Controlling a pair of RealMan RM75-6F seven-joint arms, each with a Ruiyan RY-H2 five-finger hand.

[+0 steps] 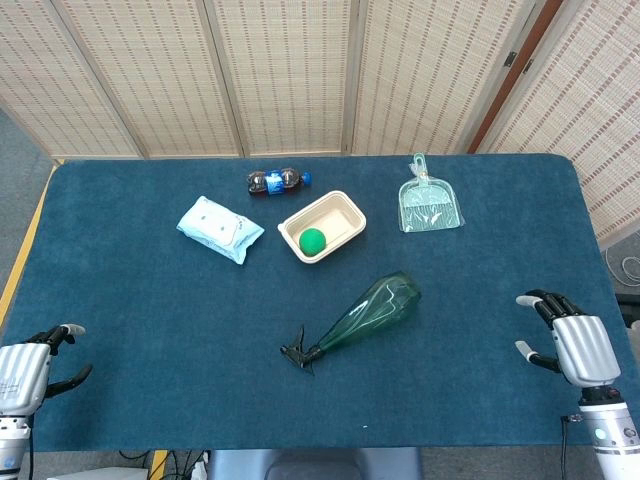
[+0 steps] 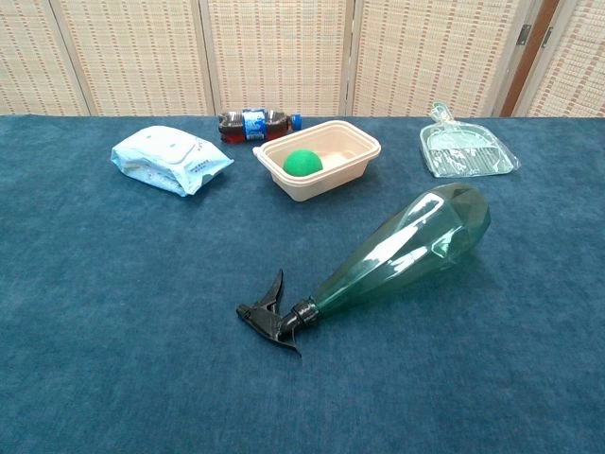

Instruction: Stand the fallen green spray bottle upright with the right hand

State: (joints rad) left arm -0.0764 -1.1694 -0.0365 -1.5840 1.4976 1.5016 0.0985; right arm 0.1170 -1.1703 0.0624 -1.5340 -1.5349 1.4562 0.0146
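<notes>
- Translucent green plastic spray bottle with a black trigger head [image 1: 365, 315]: we find it lying on its side near the middle of the blue cloth-covered table [image 1: 150, 330]. The wide base points toward the far right, the trigger head toward the near left.
- Long axis: it runs diagonally across the table, so the fat base is the end closer to the robot's right side. In the chest view the bottle [image 2: 406, 251] rests on its flank, with the black trigger head [image 2: 272, 317] touching the cloth.
- Right hand, silver with black fingers [image 1: 570, 340]: we see it at the near right edge of the table, holding nothing, fingers apart and slightly curled. It is well apart from the bottle, which lies to its left and slightly farther out.
- Left hand, silver with black fingers [image 1: 35, 368]: it sits at the near left corner, likewise holding nothing with fingers apart. We judge it farther from the bottle than the right hand.
- Coming move, as we judge it: the right hand must travel leftward to the bottle body.
- Surroundings: a beige rectangular tray [image 1: 322, 226] holding a green ball [image 1: 313, 240] lies beyond the bottle. Farther out lie a pale blue wipes packet [image 1: 219, 229], a small dark drink bottle on its side [image 1: 275, 181] and a pale green dustpan [image 1: 430, 203].
</notes>
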